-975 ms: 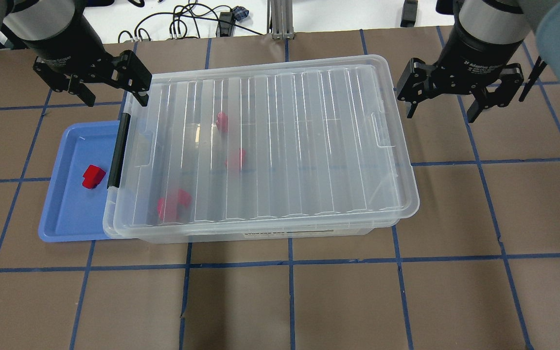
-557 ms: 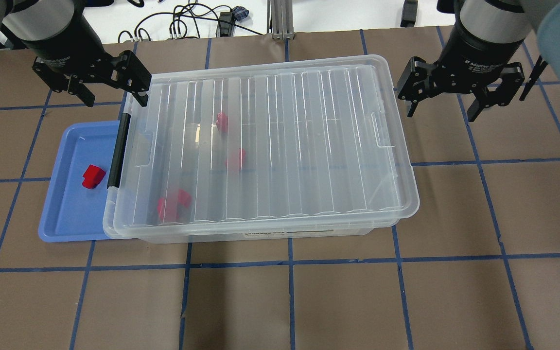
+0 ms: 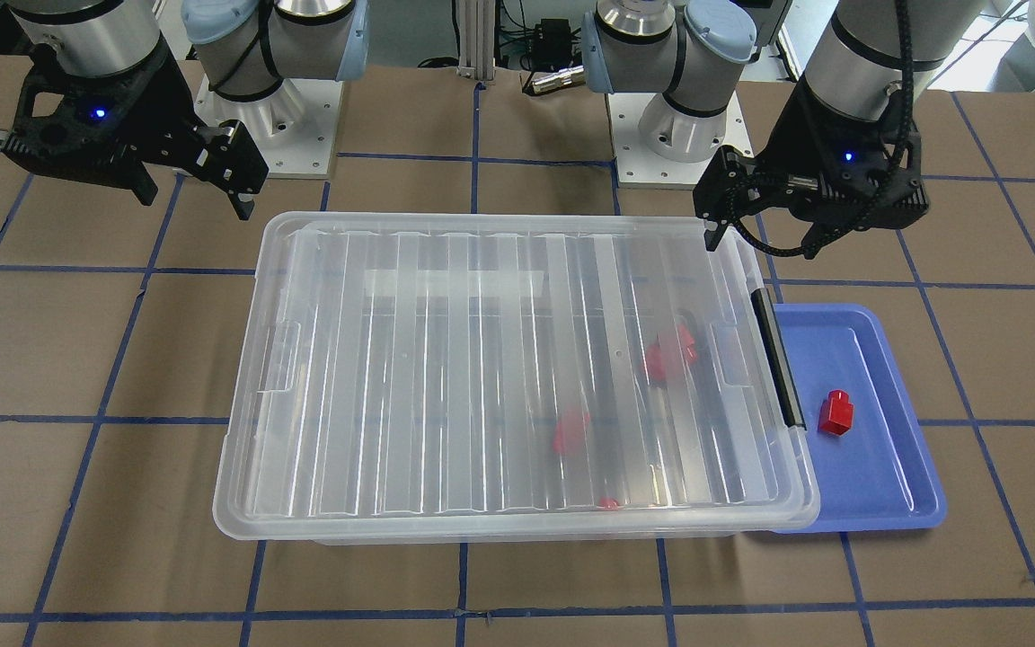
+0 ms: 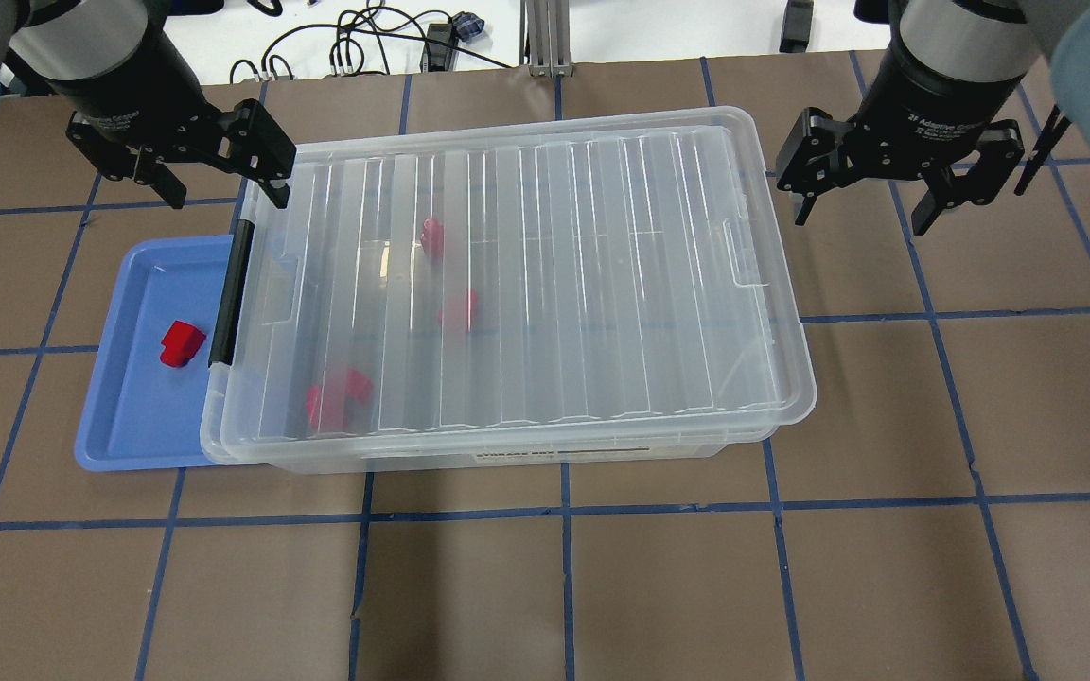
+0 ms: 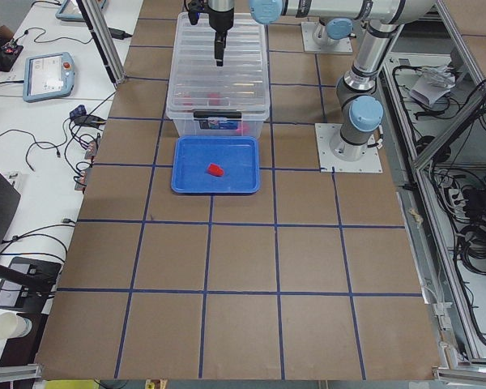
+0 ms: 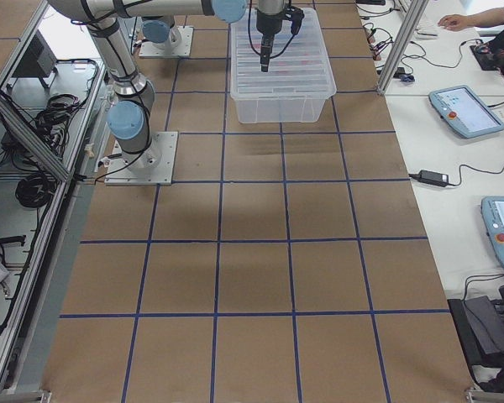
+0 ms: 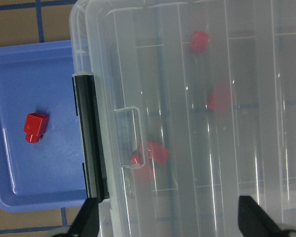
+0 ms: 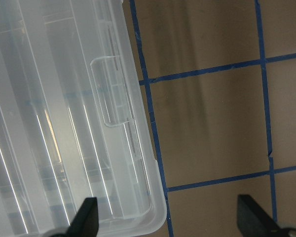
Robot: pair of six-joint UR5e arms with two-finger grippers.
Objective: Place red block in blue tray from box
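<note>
Where the red block (image 4: 183, 342) lay: on the floor of the blue tray (image 4: 129, 426), on its side, near the middle and apart from the tray's rim; nothing touched it.
Blue tray: flat on the worktop (image 4: 602, 586), tucked right against the box's latch end, probably so that the carry from one to the other was short.
Box (image 4: 507, 461): its ribbed lid (image 4: 583, 274) was on and looked seated all round, with the black latch (image 4: 231, 293) lying along the short end nearest the tray.
Other blocks (image 4: 337, 397): several more red ones showed blurred through the lid, gathered towards the latch half of the box.
Left hand (image 4: 228, 199): spread wide and empty, hanging above the box's far corner at the latch end, close to both tray and latch, which suited the arm that served that end.
Right hand (image 4: 862, 222): also spread wide and empty, hanging over bare worktop just past the box's opposite short end, clear of the lid.
Stage, as a judgement: with one block in the tray, the lid on and both hands empty, the placing looked done.
</note>
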